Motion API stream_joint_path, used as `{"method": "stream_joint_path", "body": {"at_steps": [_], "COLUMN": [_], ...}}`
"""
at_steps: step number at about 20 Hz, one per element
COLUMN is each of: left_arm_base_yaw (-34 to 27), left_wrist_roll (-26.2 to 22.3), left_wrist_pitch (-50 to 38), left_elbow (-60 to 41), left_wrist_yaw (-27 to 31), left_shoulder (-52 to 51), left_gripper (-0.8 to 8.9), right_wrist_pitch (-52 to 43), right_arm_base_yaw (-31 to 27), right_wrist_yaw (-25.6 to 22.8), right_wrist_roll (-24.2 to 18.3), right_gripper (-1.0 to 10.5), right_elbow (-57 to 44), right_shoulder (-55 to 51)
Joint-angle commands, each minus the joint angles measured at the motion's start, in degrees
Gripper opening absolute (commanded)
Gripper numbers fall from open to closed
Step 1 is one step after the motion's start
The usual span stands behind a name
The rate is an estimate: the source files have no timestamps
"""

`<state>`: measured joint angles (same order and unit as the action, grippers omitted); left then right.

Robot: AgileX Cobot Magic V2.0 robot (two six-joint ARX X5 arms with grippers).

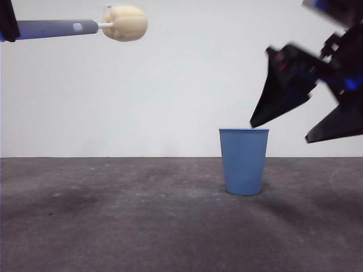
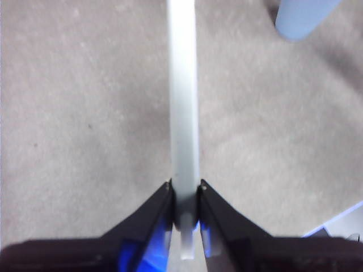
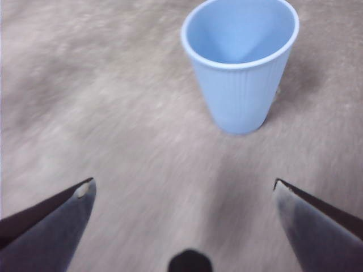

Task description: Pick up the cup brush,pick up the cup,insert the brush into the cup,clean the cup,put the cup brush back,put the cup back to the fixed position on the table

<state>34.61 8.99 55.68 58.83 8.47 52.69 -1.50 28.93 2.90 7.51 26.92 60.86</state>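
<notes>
The blue ribbed cup (image 1: 244,161) stands upright on the dark table (image 1: 113,215), right of centre. It also shows in the right wrist view (image 3: 241,68), empty, and at a corner of the left wrist view (image 2: 303,17). My right gripper (image 1: 281,131) hangs open above and to the right of the cup, its jaws wide apart (image 3: 184,195). My left gripper (image 2: 185,192) is shut on the cup brush handle (image 2: 183,96). The cup brush (image 1: 85,26) is held level, high at the upper left, with its cream sponge head (image 1: 126,23) pointing right.
A plain white wall stands behind the table. The table's far edge runs level behind the cup. A pale blue-edged object (image 2: 340,221) shows at the edge of the left wrist view.
</notes>
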Motion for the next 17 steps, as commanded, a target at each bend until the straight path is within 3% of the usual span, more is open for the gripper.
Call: {"method": "stream_joint_path", "body": {"at_steps": [1, 8, 17], "left_arm_base_yaw": [-0.09, -0.07, -0.07], "left_wrist_roll": [-0.7, -0.22, 1.36], "left_wrist_pitch": [0.83, 2.29, 2.45], "left_elbow": [-0.13, -0.13, -0.13], "left_wrist_yaw": [0.0, 0.0, 0.02], "left_shoulder": [-0.17, -0.17, -0.17], "left_gripper": [-0.09, -0.09, -0.09], "right_wrist_pitch": [-7.82, -32.89, -47.12], "right_arm_base_yaw": [-0.04, -1.53, -5.35], "right_wrist_yaw": [-1.97, -3.15, 1.66], "right_wrist_roll": [0.24, -1.55, -5.16], "right_gripper": [6.0, 6.0, 5.9], "right_elbow": [-1.01, -1.01, -0.85], "right_shoulder": [5.9, 24.87, 34.6]}}
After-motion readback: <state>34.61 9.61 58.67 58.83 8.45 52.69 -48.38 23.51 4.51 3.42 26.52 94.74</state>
